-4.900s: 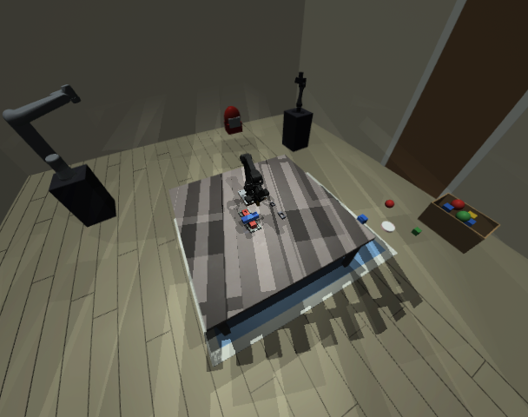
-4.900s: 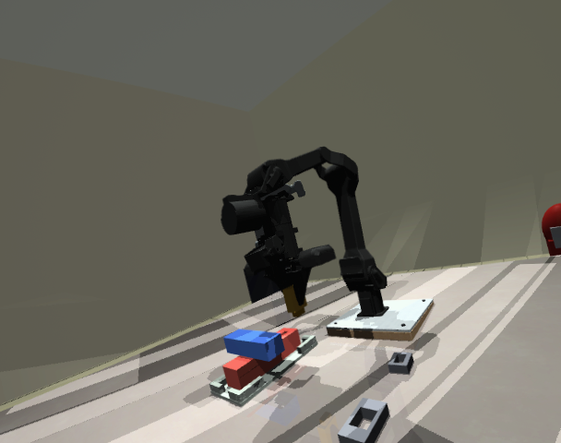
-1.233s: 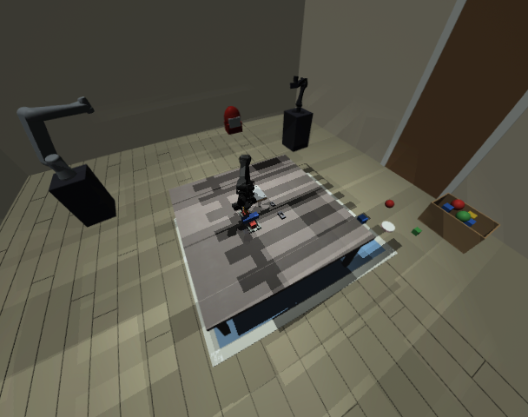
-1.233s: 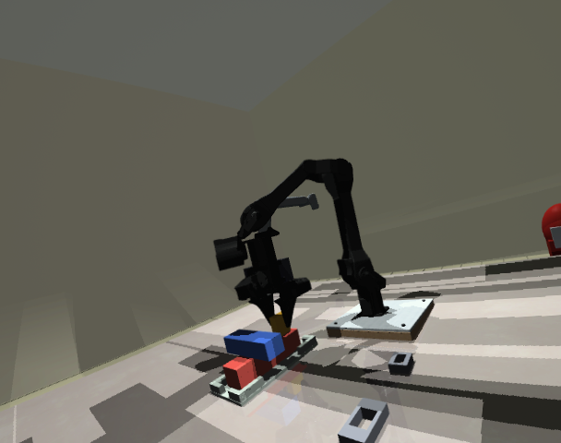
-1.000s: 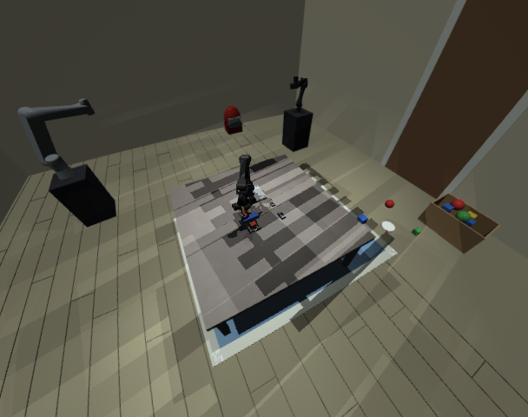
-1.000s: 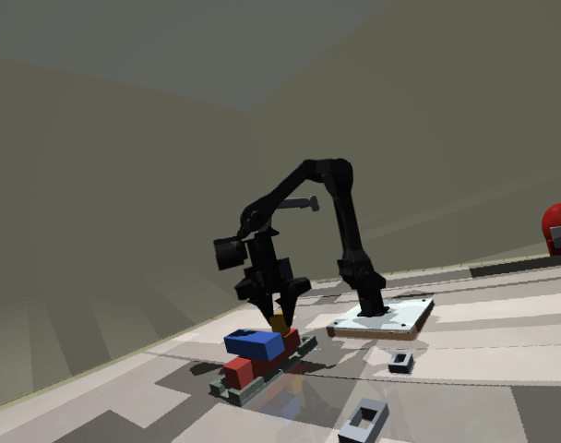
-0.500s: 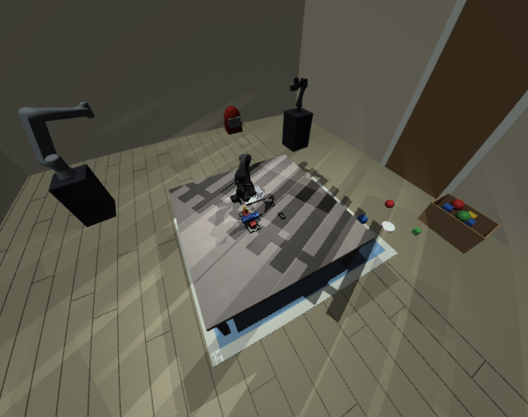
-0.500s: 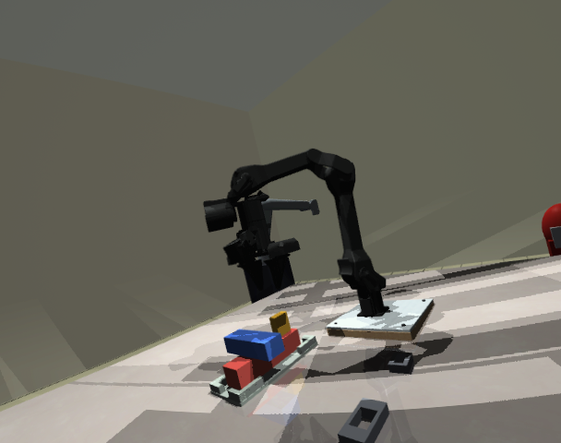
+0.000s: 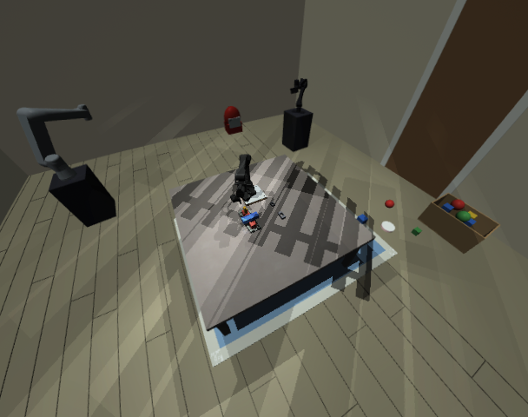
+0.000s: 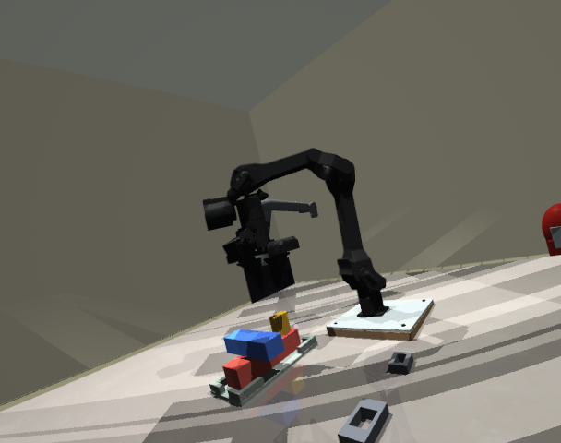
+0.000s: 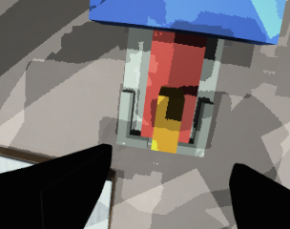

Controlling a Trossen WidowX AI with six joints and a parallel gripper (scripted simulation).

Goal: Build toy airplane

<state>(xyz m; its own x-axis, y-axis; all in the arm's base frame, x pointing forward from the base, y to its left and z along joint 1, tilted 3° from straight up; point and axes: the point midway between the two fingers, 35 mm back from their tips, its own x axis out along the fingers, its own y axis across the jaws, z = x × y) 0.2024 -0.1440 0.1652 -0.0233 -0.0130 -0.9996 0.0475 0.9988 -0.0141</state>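
Here's the broad, streaky table [image 9: 273, 264] [image 10: 485, 305], and on it the slim, pale jig [image 10: 237, 396] [image 11: 132, 141] cradling a blocky red fuselage [image 10: 237, 373] [image 11: 176, 62]! Smooth blue wing [image 9: 249, 218] [image 10: 255, 344] [image 11: 183, 19] across its top, little yellow fin [image 10: 280, 323] [image 11: 165, 135] at the tail, and the black gripper [image 10: 271, 293] [image 11: 171, 164] above, fingers parted, grasping nothing!

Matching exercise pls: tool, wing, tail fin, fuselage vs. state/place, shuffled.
1. tool
2. blue wing
3. yellow tail fin
4. red fuselage

A. lies along the pale cradle
B. open, above the build
C. stands near one end of the red part
D. lies crosswise over the red part

Pairs: 1-B, 2-D, 3-C, 4-A
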